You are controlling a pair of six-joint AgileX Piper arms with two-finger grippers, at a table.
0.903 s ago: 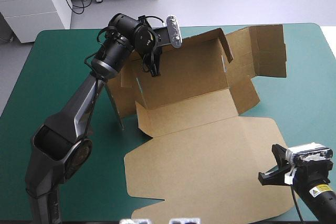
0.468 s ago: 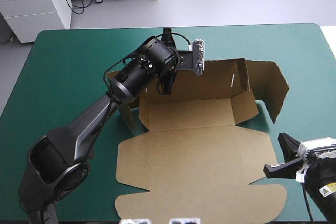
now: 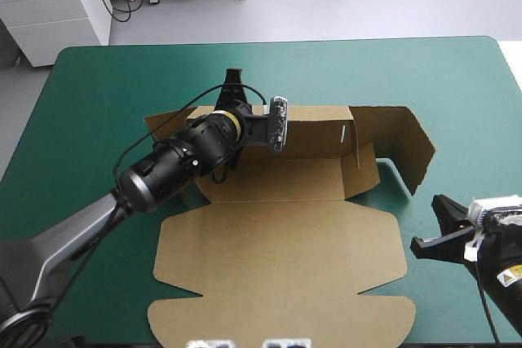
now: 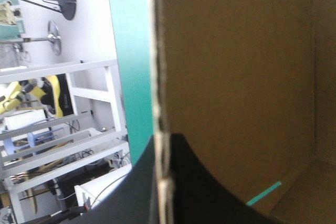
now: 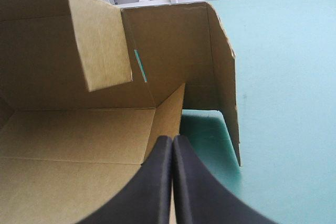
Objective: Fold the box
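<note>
The brown box [image 3: 277, 258] lies mid-table with its wide lid flat toward the near edge. Its back wall [image 3: 318, 129] stands raised, and a side panel [image 3: 412, 148] is upright at the right end. My left gripper [image 3: 233, 102] is at the top edge of that back wall, near its left end. In the left wrist view the black fingers [image 4: 184, 182] are shut on the board edge [image 4: 157, 77]. My right gripper [image 3: 434, 230] hovers just off the lid's right edge, apart from it. Its fingers [image 5: 172, 142] meet in a point, shut on nothing, aimed at the tray's right corner [image 5: 163, 108].
The teal-green cover [image 3: 98, 79] spreads wide to the left of and beyond the box. A narrower strip [image 3: 481, 120] runs between the upright side panel and the table's right edge. The lid's front edge reaches close to the near edge of the table.
The left gripper has drawn the back wall toward the near side, and the whole box slid nearer and leftward. The right side panel stayed upright. The right gripper rose a little.
</note>
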